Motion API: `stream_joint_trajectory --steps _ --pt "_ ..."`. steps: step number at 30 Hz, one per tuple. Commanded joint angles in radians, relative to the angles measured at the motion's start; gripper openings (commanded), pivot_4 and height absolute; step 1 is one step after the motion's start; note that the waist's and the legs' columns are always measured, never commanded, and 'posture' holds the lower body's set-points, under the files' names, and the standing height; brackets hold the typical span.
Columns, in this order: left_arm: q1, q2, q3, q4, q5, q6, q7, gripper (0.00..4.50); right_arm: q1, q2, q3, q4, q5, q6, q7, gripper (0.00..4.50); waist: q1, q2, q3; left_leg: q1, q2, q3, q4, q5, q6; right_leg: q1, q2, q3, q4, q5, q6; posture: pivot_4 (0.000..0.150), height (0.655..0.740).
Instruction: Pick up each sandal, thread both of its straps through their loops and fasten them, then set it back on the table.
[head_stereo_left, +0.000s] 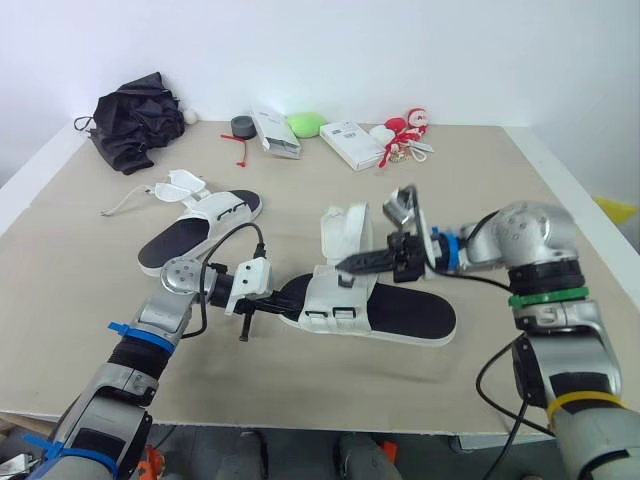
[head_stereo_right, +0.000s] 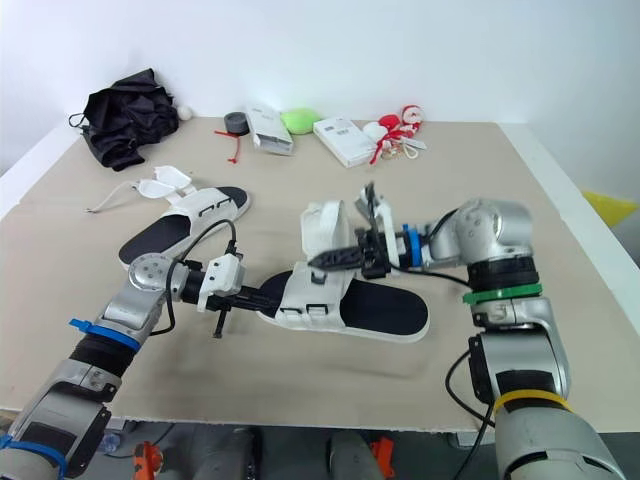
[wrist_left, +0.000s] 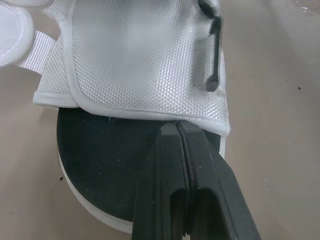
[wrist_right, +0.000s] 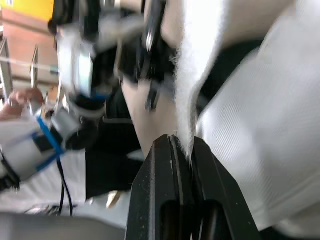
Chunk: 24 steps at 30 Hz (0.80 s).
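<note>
A black-soled sandal (head_stereo_left: 400, 312) with white uppers lies at the table's near centre. One of its white straps (head_stereo_left: 345, 232) stands up unfastened. My right gripper (head_stereo_left: 343, 266) reaches in from the right and is shut on that strap's lower edge; the right wrist view shows the fuzzy white strap (wrist_right: 186, 100) pinched between my fingertips (wrist_right: 162, 150). My left gripper (head_stereo_left: 294, 306) is shut, its tips resting on the sandal's black sole (wrist_left: 100, 150) just under the edge of the white upper (wrist_left: 135, 65). The second sandal (head_stereo_left: 197, 236) lies to the left with its straps (head_stereo_left: 180, 186) spread open.
Along the table's far edge lie a black bundle (head_stereo_left: 135, 122), a tape roll (head_stereo_left: 241, 126), two white boxes (head_stereo_left: 274, 133) (head_stereo_left: 352, 144), a green object (head_stereo_left: 306, 124) and a red-and-white toy (head_stereo_left: 405, 130). The table's front edge (head_stereo_left: 300, 425) runs close below the near sandal.
</note>
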Motion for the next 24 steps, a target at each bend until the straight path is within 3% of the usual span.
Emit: stream_joint_trajectory --steps 1,6,13,24 --pt "0.041 0.008 -0.073 0.038 0.062 0.018 -0.024 0.0 0.011 0.02 -0.001 0.008 -0.027 -0.021 -0.005 0.06 0.0 0.0 0.0 0.0 0.0 0.0 0.0 0.0 0.001 0.001 0.0 0.0 0.0 0.0 -0.001 0.15 0.738" --pt "0.043 0.012 -0.072 0.036 0.059 0.021 -0.025 0.0 0.074 0.028 0.038 -0.067 -0.035 0.003 -0.014 0.06 0.0 0.0 0.0 0.0 0.0 0.0 0.0 -0.001 0.001 0.0 0.0 0.0 0.0 0.0 -0.002 0.15 0.738" --pt "0.036 0.01 -0.073 0.042 0.059 0.025 -0.027 0.0 0.126 -0.012 0.087 -0.182 0.073 0.028 0.037 0.06 0.0 0.0 0.0 0.0 0.0 0.0 0.0 -0.001 0.001 0.0 0.0 0.0 0.001 0.0 -0.002 0.15 0.738" --pt "0.037 0.009 -0.075 0.046 0.059 0.026 -0.029 0.0 0.157 -0.022 0.119 -0.202 0.11 0.028 -0.011 0.06 0.0 0.0 0.0 0.0 0.0 0.0 0.0 -0.001 0.001 0.001 0.0 0.0 0.001 -0.001 -0.001 0.15 0.738"
